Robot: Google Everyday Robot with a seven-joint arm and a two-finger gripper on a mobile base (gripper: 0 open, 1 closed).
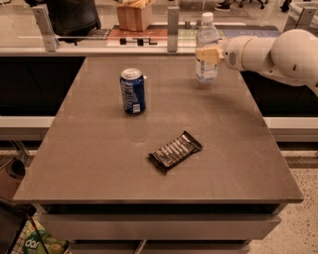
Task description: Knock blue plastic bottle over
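Grey-brown tabletop point(99, 163) fills most of what we see, a square matte slab with a lower shelf under its front edge. Behind its far edge runs a low clear barrier point(99, 37) held by metal posts, with a tan wooden box point(134, 15) standing beyond it. We find the blue plastic bottle point(206, 35) upright near the far right corner of the table, white cap on top, pale label around the middle, base flat on the surface. Reaching in from the right edge of the view is the robot's white arm point(278, 52), bulky and rounded. At its end the cream-coloured gripper point(207, 54) sits level with the bottle's label and overlaps the bottle's middle as we look at it (so it is right up against the bottle and touching it). The gripper is clamped on the bottle. Left of the bottle and a little nearer to us, well apart from it, stands a dark-blue soda can point(132, 92), also upright, its silver top showing. Nearer still, around the middle of the table, lies a dark snack bar wrapper point(175, 151), flat and turned at a slant, apart from both can and bottle. Past the right edge of the table we see speckled floor point(305, 218), and at the bottom left corner a bit of green packaging point(37, 243) shows below the table.
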